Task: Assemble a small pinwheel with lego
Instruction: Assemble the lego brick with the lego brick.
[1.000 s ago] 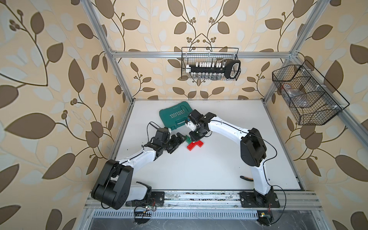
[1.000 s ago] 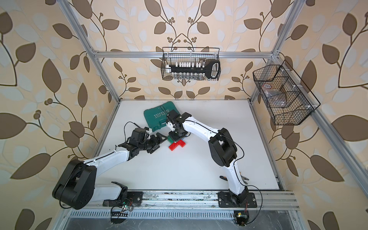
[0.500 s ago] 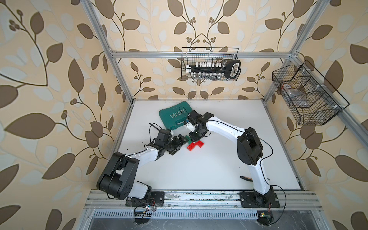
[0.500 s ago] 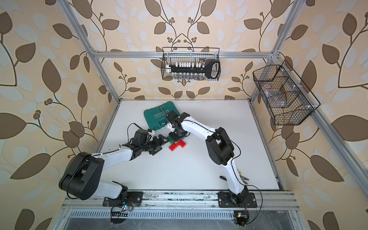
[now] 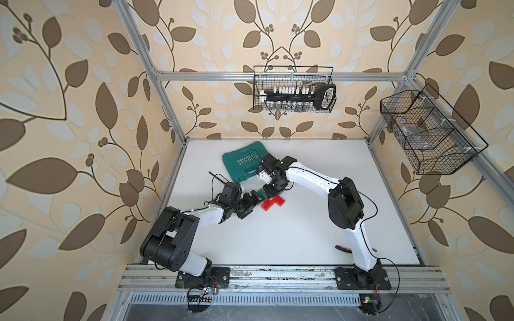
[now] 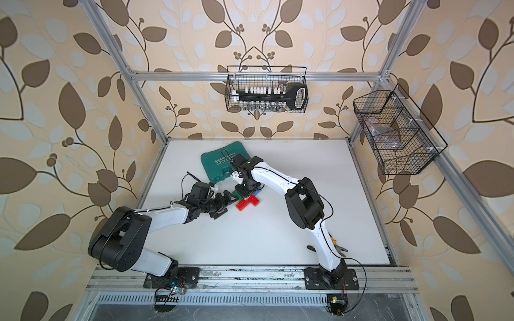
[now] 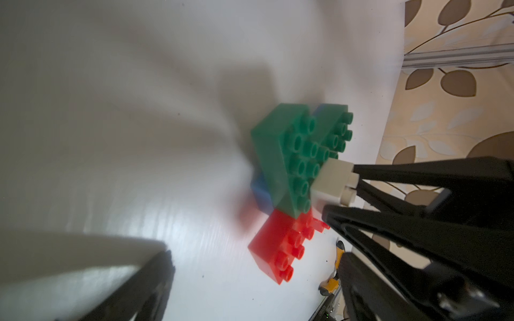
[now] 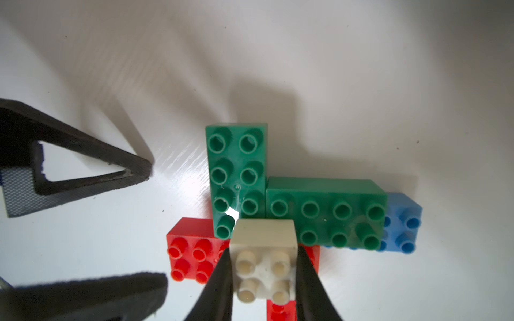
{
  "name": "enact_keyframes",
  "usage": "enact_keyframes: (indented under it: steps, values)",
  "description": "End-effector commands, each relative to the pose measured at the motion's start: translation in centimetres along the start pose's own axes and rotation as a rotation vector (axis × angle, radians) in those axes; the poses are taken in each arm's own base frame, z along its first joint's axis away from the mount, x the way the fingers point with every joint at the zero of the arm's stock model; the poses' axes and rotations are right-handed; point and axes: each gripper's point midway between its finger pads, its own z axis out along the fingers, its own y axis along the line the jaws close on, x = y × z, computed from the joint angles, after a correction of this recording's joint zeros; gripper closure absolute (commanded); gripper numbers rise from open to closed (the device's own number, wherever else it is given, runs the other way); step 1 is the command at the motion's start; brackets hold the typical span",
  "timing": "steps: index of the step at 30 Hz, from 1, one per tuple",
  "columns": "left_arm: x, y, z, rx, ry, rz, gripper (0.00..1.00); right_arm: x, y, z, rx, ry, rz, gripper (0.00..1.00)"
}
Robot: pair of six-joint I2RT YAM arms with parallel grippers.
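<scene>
The pinwheel lies mid-table as a low stack of lego. The right wrist view shows two green bricks at right angles over red and blue ones. My right gripper is shut on the white brick over the stack's centre, at the green studs; whether it is pressed on I cannot tell. My left gripper stands open just left of the stack, low over the table, holding nothing. Its fingers show in the right wrist view.
A teal plastic case lies behind the stack, close to the right wrist. Yellow-handled pliers lie by the right arm's base. Wire baskets hang on the back and right walls.
The left arm's rear links have swung a little toward the middle, while its open gripper stays beside the stack. The right gripper still holds the white brick over the centre.
</scene>
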Motion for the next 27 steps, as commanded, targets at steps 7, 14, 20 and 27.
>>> enact_keyframes:
  steps: [7, 14, 20, 27]
  values:
    - [0.0, -0.3, 0.2, 0.007, 0.002, 0.01, 0.05, 9.8, -1.2, 7.1, 0.114, 0.428, -0.036, 0.84]
    - [0.2, -0.3, -0.4, -0.002, -0.002, 0.018, 0.05, 12.0, 0.1, 9.7, 0.104, 0.48, -0.056, 0.87]
    - [0.4, -0.1, -0.6, -0.013, 0.0, 0.019, 0.04, 12.0, -0.3, 9.6, 0.054, 0.509, -0.01, 0.88]
    - [-0.6, -2.1, -2.3, -0.002, -0.052, 0.075, 0.04, 4.3, 0.7, -0.2, -0.027, 0.157, 0.093, 0.45]
